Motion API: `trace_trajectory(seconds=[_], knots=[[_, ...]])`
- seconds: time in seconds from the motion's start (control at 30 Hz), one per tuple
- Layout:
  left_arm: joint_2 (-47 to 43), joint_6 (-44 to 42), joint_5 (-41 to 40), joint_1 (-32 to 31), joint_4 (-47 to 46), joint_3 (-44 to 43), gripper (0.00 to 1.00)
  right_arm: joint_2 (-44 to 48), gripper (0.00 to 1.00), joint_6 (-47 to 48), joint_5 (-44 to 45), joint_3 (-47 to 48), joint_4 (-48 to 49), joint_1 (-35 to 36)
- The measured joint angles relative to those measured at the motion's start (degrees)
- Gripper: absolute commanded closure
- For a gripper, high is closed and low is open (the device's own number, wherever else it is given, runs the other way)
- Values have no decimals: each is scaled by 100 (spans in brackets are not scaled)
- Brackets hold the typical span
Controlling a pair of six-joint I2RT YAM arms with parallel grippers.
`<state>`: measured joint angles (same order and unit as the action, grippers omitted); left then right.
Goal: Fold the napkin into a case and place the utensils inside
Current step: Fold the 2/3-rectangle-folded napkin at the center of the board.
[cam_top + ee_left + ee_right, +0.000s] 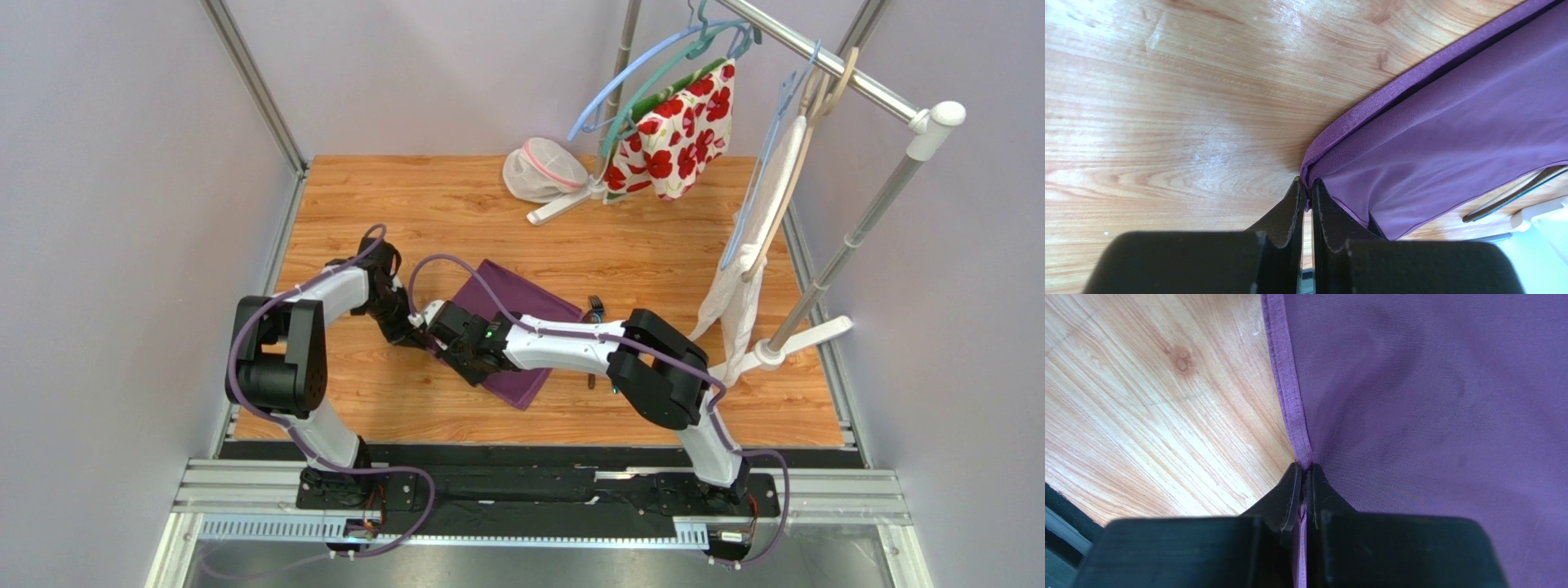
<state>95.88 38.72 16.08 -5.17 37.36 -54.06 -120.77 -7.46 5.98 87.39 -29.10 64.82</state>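
Note:
The dark purple napkin (528, 300) lies on the wooden table (368, 208) between the two arms, its near-left side doubled over. My left gripper (415, 321) is shut on the napkin's left corner (1308, 184), where two layers (1462, 122) meet. My right gripper (444, 341) is shut on the hemmed edge (1305, 470) of the napkin (1425, 386), just beside the left one. The utensils (595, 304) show as slim dark ends beside the right arm, which hides most of them. Thin handles show past the cloth in the left wrist view.
A clothes rack (859, 214) stands along the right with hangers, a white cloth with red flowers (672, 129) and a plain white cloth (748, 263). A white mesh pouch (540, 169) lies at the back. Metal frame posts stand at the table's edges.

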Motion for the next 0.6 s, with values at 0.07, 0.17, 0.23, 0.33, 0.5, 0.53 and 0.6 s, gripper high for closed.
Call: trace_trajectory(seconds=[0.07,0.17,0.23,0.33,0.5,0.53,0.6], knots=[[-57,11,-28,0,2,0,94,0,100,-2,-13,11,0,20],[-282,44,-76,28,13,46,96,0,100,-35,-243,55,-42,72],[-544,59,-72,59,74,125,96,0,100,-98,-529,72,-42,125],[-918,94,-109,96,269,262,99,4,100,-240,-1005,90,2,186],[-1211,109,-151,267,636,332,100,52,100,-483,-1757,203,50,197],[-1252,111,-157,269,691,332,100,79,100,-538,-1917,201,79,173],[-1327,127,-160,273,761,332,100,136,100,-664,-2253,164,184,94]])
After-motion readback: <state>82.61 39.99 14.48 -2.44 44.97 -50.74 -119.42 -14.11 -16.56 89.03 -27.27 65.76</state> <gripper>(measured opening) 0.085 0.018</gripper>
